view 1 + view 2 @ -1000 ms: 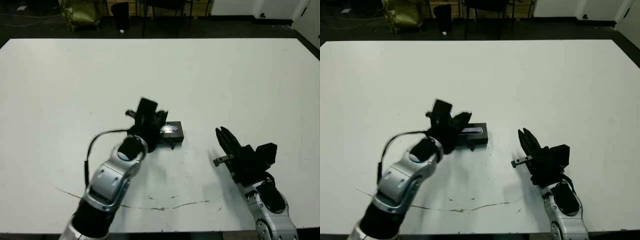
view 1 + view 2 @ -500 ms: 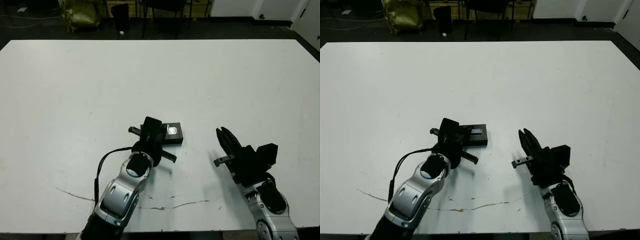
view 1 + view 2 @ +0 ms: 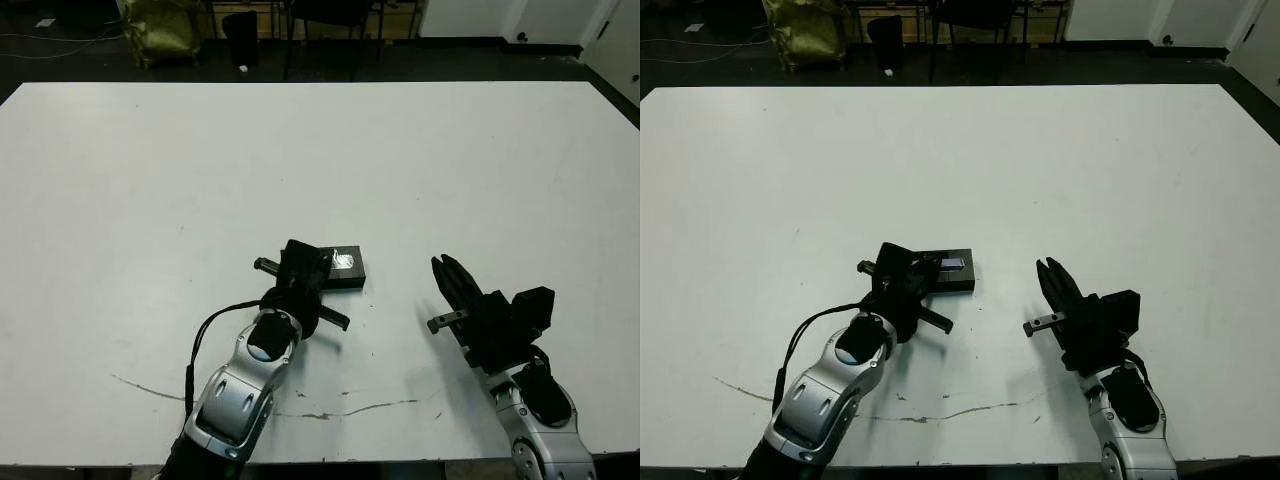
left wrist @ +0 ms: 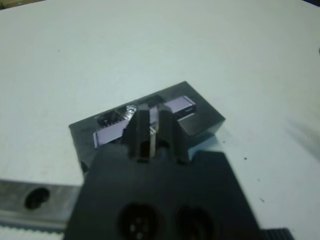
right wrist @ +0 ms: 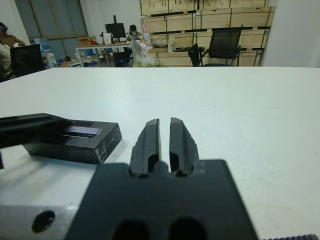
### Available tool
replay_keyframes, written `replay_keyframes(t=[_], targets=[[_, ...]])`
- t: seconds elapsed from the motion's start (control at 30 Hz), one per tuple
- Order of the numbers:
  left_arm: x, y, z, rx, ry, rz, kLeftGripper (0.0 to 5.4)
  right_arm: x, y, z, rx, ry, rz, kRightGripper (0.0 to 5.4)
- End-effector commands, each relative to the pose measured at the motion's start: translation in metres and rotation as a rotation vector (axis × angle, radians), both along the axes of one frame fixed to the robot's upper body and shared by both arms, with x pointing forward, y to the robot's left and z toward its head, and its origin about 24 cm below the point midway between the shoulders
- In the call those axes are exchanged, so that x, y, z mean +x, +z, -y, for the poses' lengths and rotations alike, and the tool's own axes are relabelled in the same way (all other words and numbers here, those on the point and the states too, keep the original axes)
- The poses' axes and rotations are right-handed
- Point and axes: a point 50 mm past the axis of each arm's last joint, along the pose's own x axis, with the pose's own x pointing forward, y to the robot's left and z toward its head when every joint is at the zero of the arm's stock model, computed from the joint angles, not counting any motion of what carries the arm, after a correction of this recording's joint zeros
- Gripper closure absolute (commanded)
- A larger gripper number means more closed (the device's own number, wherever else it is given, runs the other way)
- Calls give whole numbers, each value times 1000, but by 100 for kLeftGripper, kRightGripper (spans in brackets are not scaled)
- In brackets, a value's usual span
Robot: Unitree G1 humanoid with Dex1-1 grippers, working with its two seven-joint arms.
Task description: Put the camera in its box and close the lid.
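Beside left jaws (image 3: 300,268), lid (image 3: 345,266) (crosswise)

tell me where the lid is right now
In the left eye view, the lid sits closed on the box near the table's middle, just beyond the left gripper and left of the right gripper.

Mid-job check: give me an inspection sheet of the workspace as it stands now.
Surface: white table, thin dark scratch marks near its front edge.
Job's things: lid sits closed on the box, stripe up; camera not visible.
Clutter: nothing seen.
Grippers: left gripper shut, over the lid; right gripper nearly shut, empty, apart from the box.
Cables: black cable looped along the left arm.
Surroundings: chairs, shelving, a seated person beyond the table.
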Motion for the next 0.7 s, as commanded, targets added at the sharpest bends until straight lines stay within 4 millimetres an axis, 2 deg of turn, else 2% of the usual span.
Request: replay_keyframes(t=[0.03, 0.13, 0.2, 0.33, 0.53, 0.7], targets=[[-1, 30, -13, -74, -25, 130, 539, -1, -3, 3, -19, -21, -11, 540], [-7, 66, -27, -134, -70, 267, 539, 0, -1, 3, -7, -29, 7, 540], [-14, 82, -37, -170, -82, 339, 539, 0, 3, 3, 10, -33, 11, 540], [-25, 101, -64, -172, -39, 462, 539, 1, 15, 5, 40, -29, 49, 540], [-32, 100, -107, -230, 126, 494, 539, 2, 34, 8, 58, -76, 88, 540], [-37, 80, -132, -225, 279, 450, 539, 8, 39, 10, 63, -134, 99, 540]])
